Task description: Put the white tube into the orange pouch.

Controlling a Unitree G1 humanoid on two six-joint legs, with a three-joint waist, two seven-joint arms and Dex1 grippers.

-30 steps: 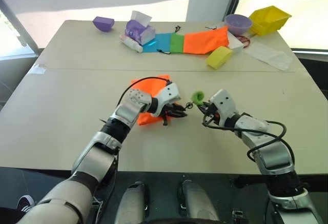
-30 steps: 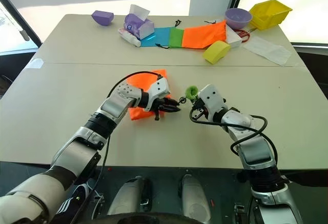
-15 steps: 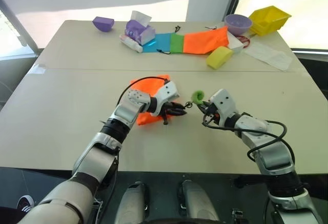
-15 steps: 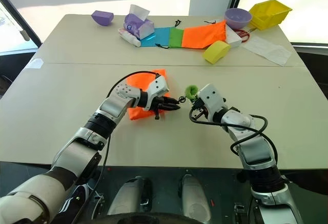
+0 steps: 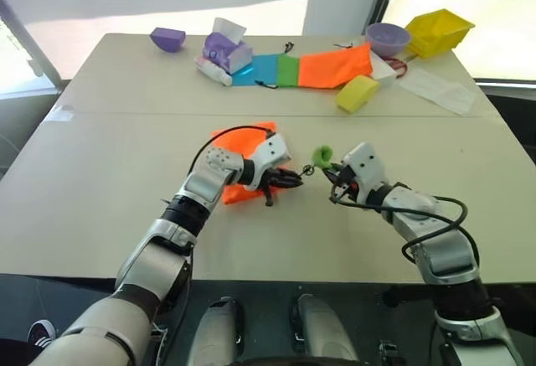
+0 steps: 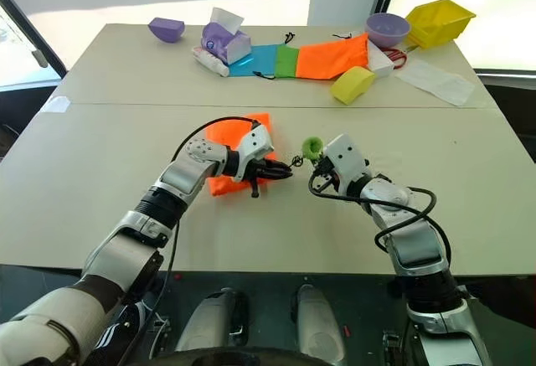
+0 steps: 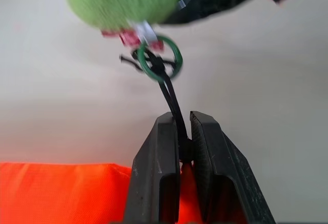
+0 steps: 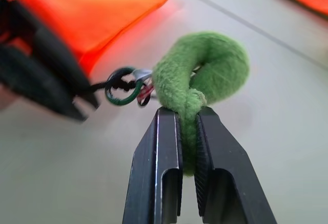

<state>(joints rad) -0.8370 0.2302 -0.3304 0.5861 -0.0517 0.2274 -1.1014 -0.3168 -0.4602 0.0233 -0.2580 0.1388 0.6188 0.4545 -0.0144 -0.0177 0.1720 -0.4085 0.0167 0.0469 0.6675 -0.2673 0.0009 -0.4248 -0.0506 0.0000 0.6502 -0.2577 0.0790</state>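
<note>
The orange pouch point(image 5: 251, 137) lies flat mid-table, partly under my left wrist. Its dark cord point(image 7: 171, 93) runs out to a small metal ring and a fuzzy lime-green ring point(image 5: 322, 157). My left gripper point(image 7: 184, 119) is shut on the cord just off the pouch's edge. Facing it from the right, my right gripper point(image 8: 187, 112) is shut on the green ring point(image 8: 205, 65) and holds it just above the table. The cord hangs between the two grippers. The white tube point(image 5: 212, 70) lies at the back of the table, beside the purple tissue box.
At the back stand a purple tissue box point(image 5: 226, 48), a row of blue, green and orange cloths point(image 5: 335, 66), a yellow block point(image 5: 358, 92), a purple bowl point(image 5: 389, 39), a yellow bin point(image 5: 440, 31) and a small purple dish point(image 5: 169, 38). A white sheet point(image 5: 440, 90) lies at far right.
My left gripper's fingers have closed tighter onto the cord. My right gripper has lifted the green ring very slightly. The pouch has stayed in place.
</note>
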